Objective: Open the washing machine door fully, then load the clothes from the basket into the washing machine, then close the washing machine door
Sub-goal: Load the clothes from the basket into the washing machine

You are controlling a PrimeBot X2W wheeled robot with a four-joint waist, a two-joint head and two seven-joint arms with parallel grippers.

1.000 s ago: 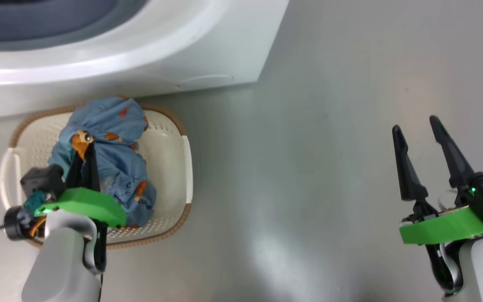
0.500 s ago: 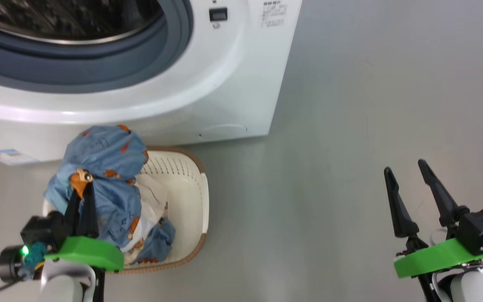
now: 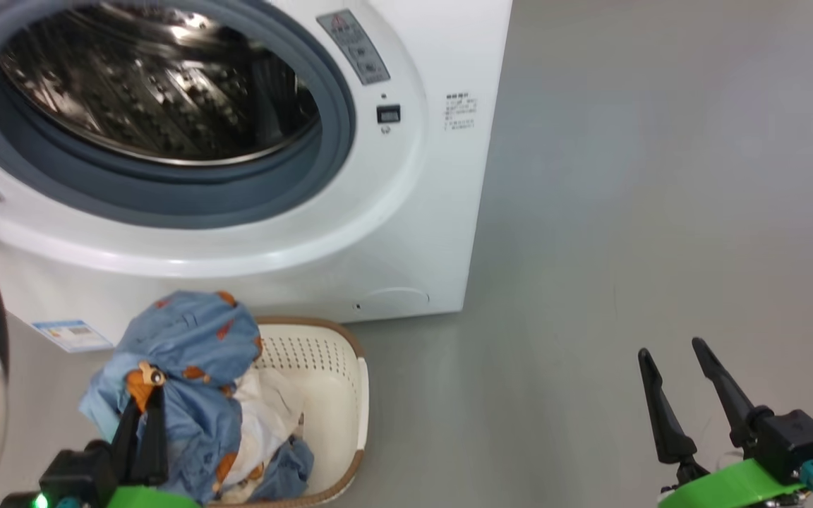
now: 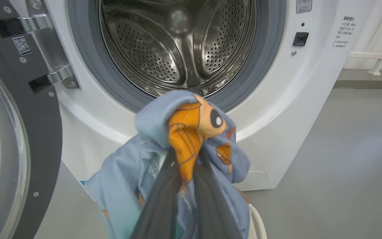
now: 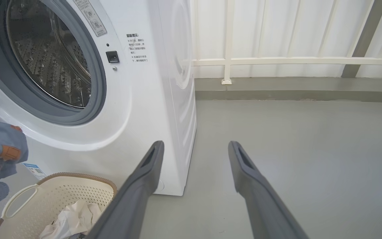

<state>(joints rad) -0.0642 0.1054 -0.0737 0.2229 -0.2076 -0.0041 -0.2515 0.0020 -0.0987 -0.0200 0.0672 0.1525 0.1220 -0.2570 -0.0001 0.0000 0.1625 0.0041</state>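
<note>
left pincer (image 3: 147, 384) clamped on blue cloth (image 3: 188, 339) above basket (image 3: 308, 356), washer (image 3: 406, 233) door (image 4: 41, 139) open, right pincer (image 3: 670, 349) spread wide, empty, over grey floor (image 3: 625, 176)

Light blue fabric clothes (image 3: 195, 339): bore orange-brown figures
Cream perforated plastic basket (image 3: 315, 360): had brown rim
Boxy washing machine (image 3: 413, 233): was white

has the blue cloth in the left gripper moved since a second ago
Yes. Against the basket, the blue cloth has risen: it now hangs from the left gripper above the rim, uncovering a white cloth.
</note>
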